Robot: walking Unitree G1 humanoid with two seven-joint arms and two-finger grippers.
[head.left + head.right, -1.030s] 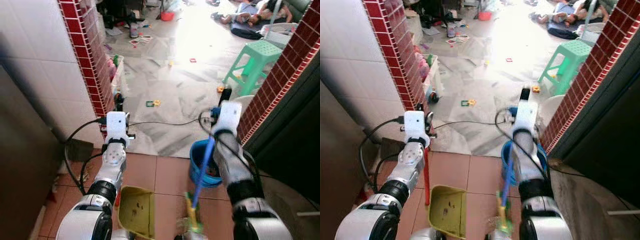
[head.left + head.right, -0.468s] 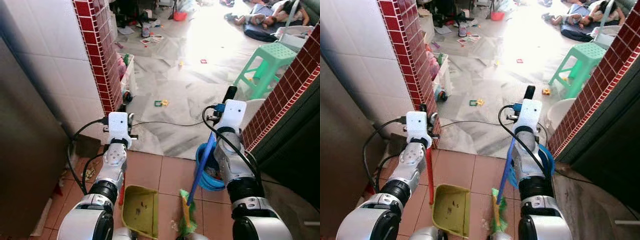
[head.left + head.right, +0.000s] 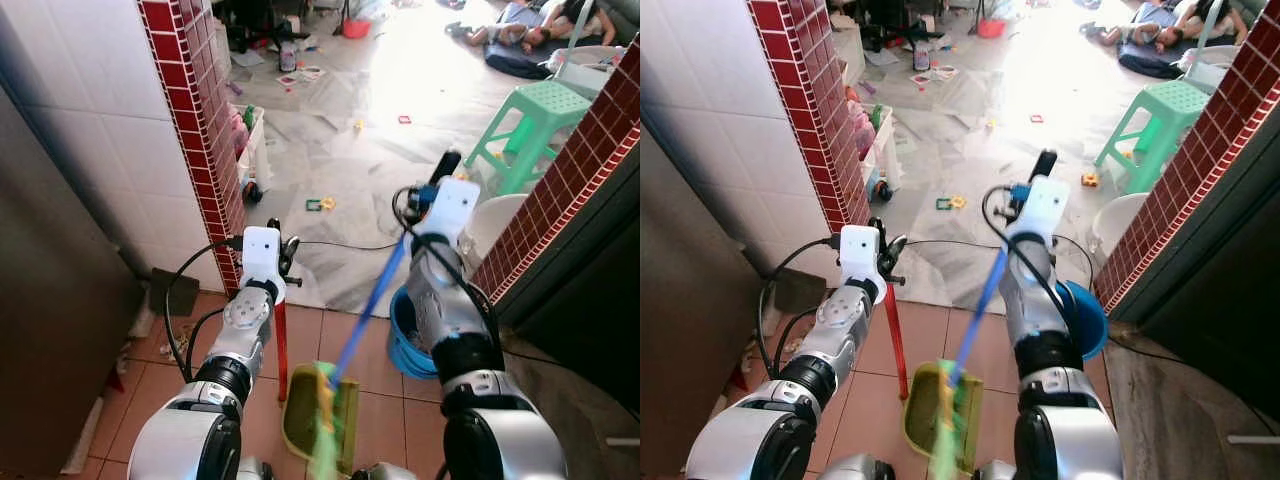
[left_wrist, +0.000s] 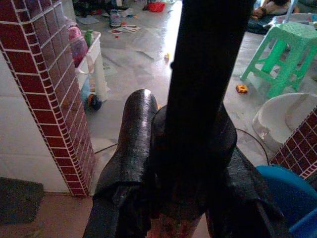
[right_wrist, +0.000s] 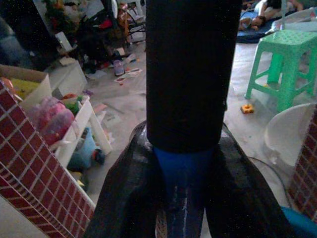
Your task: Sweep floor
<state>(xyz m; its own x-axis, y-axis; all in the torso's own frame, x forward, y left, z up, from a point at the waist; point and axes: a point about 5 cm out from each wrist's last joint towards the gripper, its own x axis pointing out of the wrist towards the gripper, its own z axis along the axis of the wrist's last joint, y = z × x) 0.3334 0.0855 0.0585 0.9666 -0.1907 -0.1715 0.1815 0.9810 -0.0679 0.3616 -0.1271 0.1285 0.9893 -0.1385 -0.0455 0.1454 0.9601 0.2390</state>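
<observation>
My right gripper (image 5: pixel 185 163) is clamped round the blue broom handle (image 3: pixel 368 305); the handle slants down from it toward my left, its green bristles (image 3: pixel 328 425) blurred over the yellow-green dustpan (image 3: pixel 925 410); my left gripper (image 4: pixel 173 163) is closed on the dustpan's red handle (image 3: pixel 894 335), pan below it on brown tiles (image 3: pixel 165 400); blue bucket (image 3: pixel 1085 315) just beside my right forearm.

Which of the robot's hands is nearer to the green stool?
The right. The right hand holds the blue broom handle on the same side as the green stool; the left hand grips the red dustpan handle beside the brick pillar, farther away.
</observation>
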